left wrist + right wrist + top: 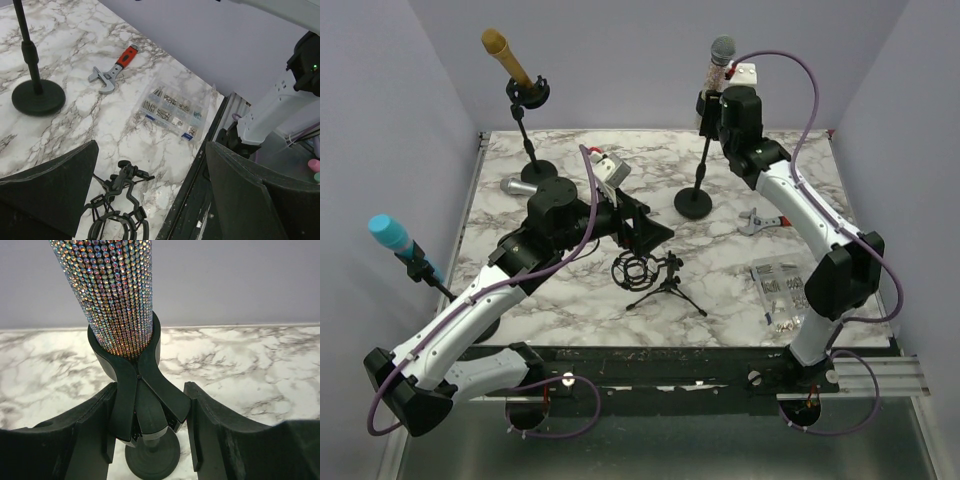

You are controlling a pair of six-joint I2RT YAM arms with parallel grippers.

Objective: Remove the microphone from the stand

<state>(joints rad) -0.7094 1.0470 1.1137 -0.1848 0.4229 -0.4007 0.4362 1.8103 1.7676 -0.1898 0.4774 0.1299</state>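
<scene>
A rhinestone-covered microphone [115,295] stands upright in the black clip [137,390] of a round-based stand [152,457]. From above, this microphone [717,62] and its stand [701,170] are at the back right of the table. My right gripper [150,425] is shut on the clip just under the microphone, with one finger pressed against each side. Nothing sits between the fingers of my left gripper [150,190], which is open. It hovers over an empty black shock mount [117,200] on a small tripod [650,275] near the table's middle.
A gold microphone [508,58] stands on a stand at the back left. A blue one [395,240] is on the left, and a silver one [517,186] lies on the marble. An orange-handled wrench [760,221] and a clear box of screws [778,290] lie at the right.
</scene>
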